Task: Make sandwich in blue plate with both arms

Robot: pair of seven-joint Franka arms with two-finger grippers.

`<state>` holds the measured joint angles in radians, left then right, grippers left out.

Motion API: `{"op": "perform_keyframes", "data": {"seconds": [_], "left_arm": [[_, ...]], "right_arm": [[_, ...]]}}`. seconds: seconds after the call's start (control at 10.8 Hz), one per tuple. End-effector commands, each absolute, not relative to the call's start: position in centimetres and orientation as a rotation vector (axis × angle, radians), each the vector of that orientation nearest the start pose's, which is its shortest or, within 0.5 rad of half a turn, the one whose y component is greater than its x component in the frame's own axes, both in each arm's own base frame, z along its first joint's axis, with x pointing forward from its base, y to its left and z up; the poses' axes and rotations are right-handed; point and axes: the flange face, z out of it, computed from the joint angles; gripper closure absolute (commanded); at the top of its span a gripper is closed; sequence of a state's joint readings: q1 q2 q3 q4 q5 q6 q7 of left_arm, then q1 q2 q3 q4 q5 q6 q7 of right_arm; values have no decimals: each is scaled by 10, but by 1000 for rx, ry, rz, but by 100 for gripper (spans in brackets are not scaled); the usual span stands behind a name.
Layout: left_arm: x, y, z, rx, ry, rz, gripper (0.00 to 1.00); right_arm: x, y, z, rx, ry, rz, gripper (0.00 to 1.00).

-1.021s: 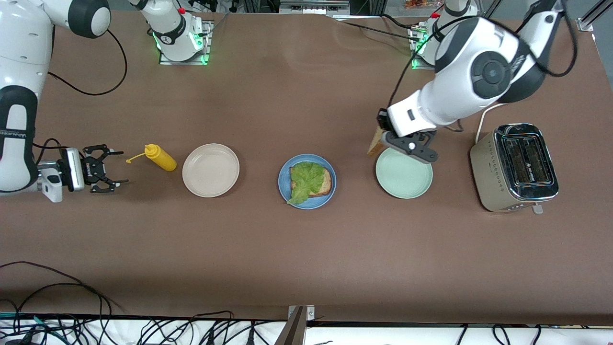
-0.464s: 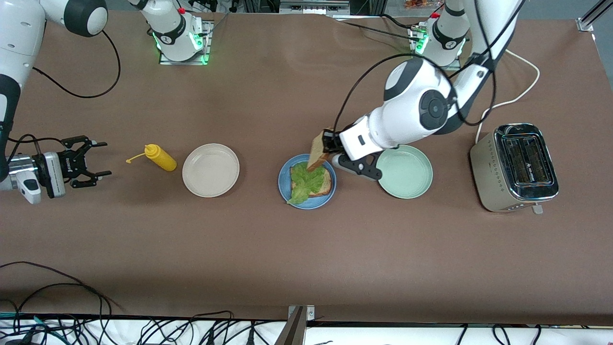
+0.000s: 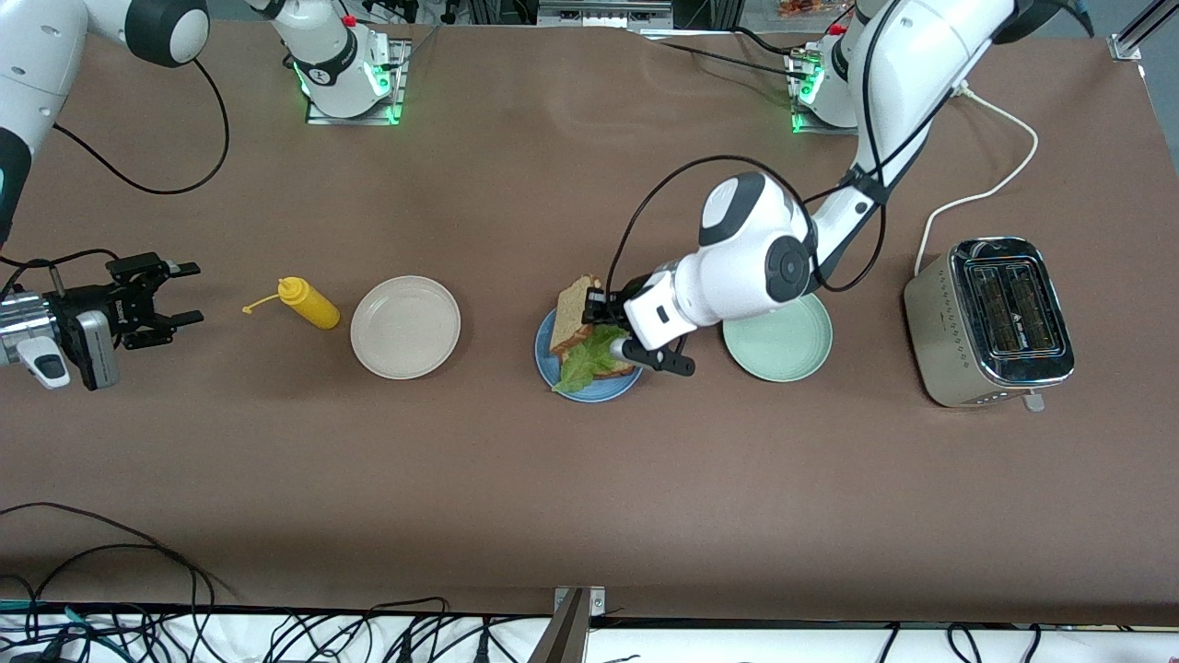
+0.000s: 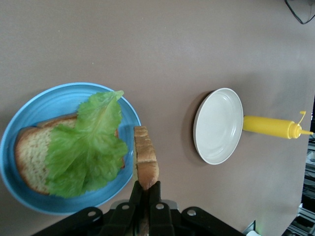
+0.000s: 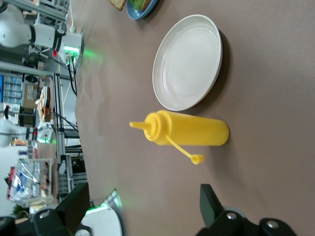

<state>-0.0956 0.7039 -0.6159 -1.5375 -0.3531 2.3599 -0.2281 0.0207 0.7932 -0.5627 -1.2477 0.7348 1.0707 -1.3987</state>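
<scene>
Black fingers of my left claw (image 4: 145,196) are clenched on the lower edge of a toasted bread slice (image 3: 573,311), which I hold upright on edge over the blue plate (image 3: 545,354). On that plate lies the other bread slice (image 4: 30,158) with a ruffled lettuce leaf (image 4: 88,147) spread on top. The held slice stands above the plate's rim toward the right arm's end of the worktop (image 3: 589,488); whether it touches the plate cannot be determined. A mint-green plate (image 3: 783,354) sits beside the blue plate toward my left arm's end, then a toaster (image 3: 990,322). My right arm is moving; my right claw (image 3: 170,295) is released, fingers spread, above the worktop near a yellow squeeze bottle (image 3: 309,304). A cream-white plate (image 3: 405,327) lies between bottle and blue plate.
</scene>
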Motion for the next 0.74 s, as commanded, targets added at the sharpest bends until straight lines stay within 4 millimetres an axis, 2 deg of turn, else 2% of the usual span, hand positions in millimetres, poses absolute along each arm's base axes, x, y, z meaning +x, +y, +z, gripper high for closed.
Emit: {"op": "perform_keyframes", "data": {"seconds": [0.0, 0.09, 0.19, 0.37, 0.56, 0.65], "left_arm": [[614, -423, 297, 2390, -52, -126, 100], [617, -422, 286, 2384, -33, -128, 100], [629, -418, 285, 2365, -10, -117, 100], [637, -407, 282, 2347, 39, -127, 100], [637, -402, 276, 2363, 37, -138, 100], [633, -403, 272, 2369, 33, -156, 100]], "right_arm": [[631, -138, 332, -2133, -806, 396, 0], [633, -128, 333, -2159, -761, 439, 0], [638, -112, 337, -2205, -725, 475, 0], [646, -69, 375, -2422, -678, 543, 0], [642, -29, 395, -2609, -581, 627, 0], [637, -17, 404, -2691, -551, 653, 0]]}}
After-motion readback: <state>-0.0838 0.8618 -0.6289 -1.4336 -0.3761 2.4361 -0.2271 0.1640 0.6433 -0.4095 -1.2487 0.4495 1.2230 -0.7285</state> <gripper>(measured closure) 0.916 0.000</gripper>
